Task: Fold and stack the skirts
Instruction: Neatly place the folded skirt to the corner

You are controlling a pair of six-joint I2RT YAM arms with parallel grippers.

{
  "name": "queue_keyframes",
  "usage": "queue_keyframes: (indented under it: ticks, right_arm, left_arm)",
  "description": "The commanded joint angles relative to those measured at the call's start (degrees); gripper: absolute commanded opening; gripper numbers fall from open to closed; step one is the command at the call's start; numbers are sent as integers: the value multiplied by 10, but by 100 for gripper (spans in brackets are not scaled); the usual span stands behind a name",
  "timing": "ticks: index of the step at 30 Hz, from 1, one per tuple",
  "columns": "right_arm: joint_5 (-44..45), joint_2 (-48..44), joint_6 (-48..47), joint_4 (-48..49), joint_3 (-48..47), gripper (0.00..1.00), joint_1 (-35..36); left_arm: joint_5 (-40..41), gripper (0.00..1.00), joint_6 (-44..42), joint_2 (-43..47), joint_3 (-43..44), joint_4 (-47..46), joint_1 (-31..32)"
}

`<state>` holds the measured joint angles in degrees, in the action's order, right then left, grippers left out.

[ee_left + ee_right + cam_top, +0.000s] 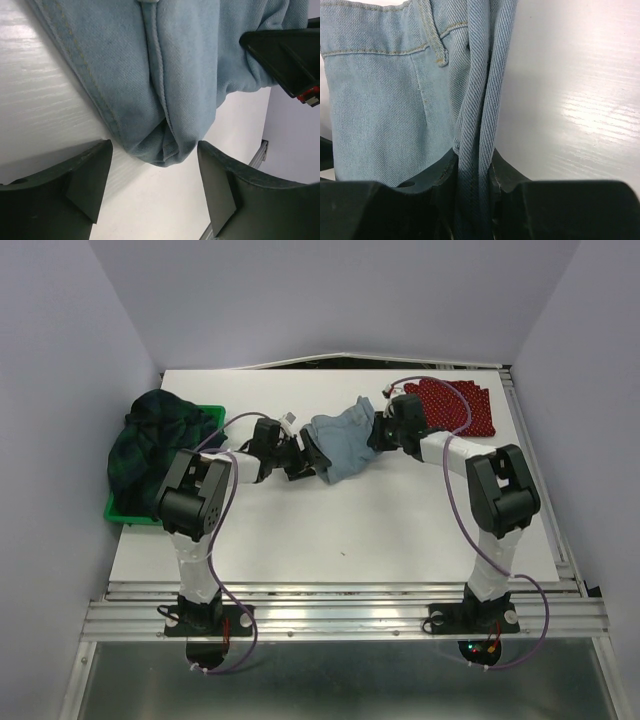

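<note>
The light blue-grey denim skirt [343, 440] lies bunched at the table's middle back, between both grippers. My right gripper [381, 432] is shut on a folded edge of the denim skirt [475, 150] at its right end. My left gripper [306, 462] is open at the skirt's left end; a folded corner of the denim [165, 145] hangs just beyond the gap between its fingers [85, 175], touching neither. The red skirt with white dots [455, 405] lies folded at the back right. The dark green-navy plaid skirt [150, 440] is heaped in the bin at the left.
The green plastic bin [128, 512] sits at the table's left edge under the plaid skirt. The white table [340, 530] ends in a metal rail at the right [540, 480]. Purple-grey walls close in on the left, back and right.
</note>
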<state>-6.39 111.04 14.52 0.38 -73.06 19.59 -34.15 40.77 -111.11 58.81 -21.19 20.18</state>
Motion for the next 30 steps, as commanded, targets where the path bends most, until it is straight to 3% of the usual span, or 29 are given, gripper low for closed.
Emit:
queue_keyframes:
  ticks: [1,6,12,13,14,23,30]
  right_arm:
    - [20,5,-13,20,-25,1,-5]
    - [16,8,-14,21,-27,1,-5]
    - [29,15,-37,21,-50,1,-5]
    - [32,14,-41,22,-53,1,-5]
    - [37,14,-42,22,-56,1,-5]
    - [59,16,-63,37,-101,1,-40]
    - [59,15,-94,52,-121,1,-51]
  left_arm:
    - [20,74,26,-3,-19,11,12]
    - [12,61,24,-47,21,-11,13]
    - [28,20,14,-70,83,-17,14]
    - [34,6,12,-70,90,-17,14]
    - [35,1,11,-68,97,-17,14]
    - [96,0,-104,-66,219,26,46]
    - [131,0,-143,-105,310,32,74]
